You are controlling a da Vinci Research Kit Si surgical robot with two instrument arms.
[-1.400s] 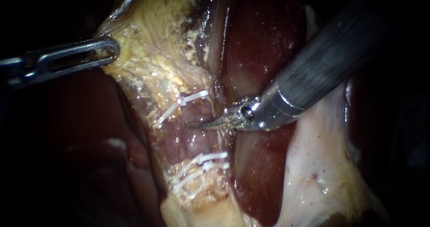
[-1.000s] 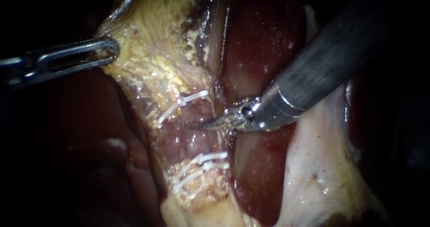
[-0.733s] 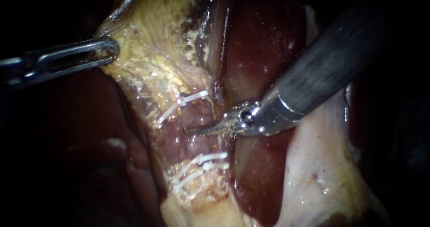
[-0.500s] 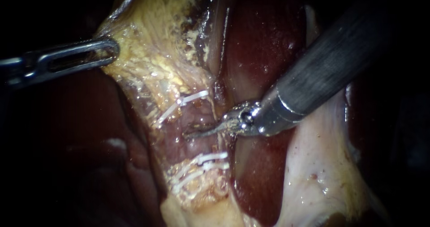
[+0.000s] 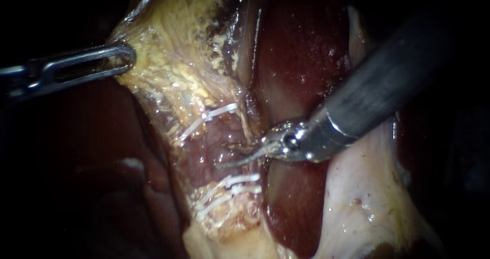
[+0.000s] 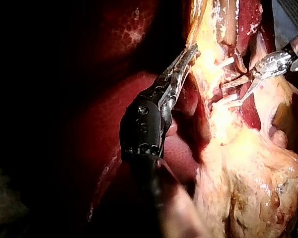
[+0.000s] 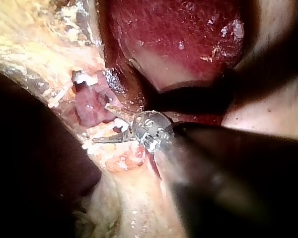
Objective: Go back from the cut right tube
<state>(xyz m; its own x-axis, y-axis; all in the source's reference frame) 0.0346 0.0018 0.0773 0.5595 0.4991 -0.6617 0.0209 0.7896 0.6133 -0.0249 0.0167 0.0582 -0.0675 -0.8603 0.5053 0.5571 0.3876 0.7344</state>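
White clips bracket the tube, which looks parted between them. My right instrument holds its blades narrowly apart right at that gap, so the retreat seems barely begun. Well apart, my left instrument clamps the yellow tissue.

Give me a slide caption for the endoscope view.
Left instrument grips tissue; right instrument, open, lies between the clips on the tube.

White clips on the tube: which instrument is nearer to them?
Right. The right instrument has its open jaws between the upper and lower white clips; the left instrument is far off, at the yellow tissue's edge.
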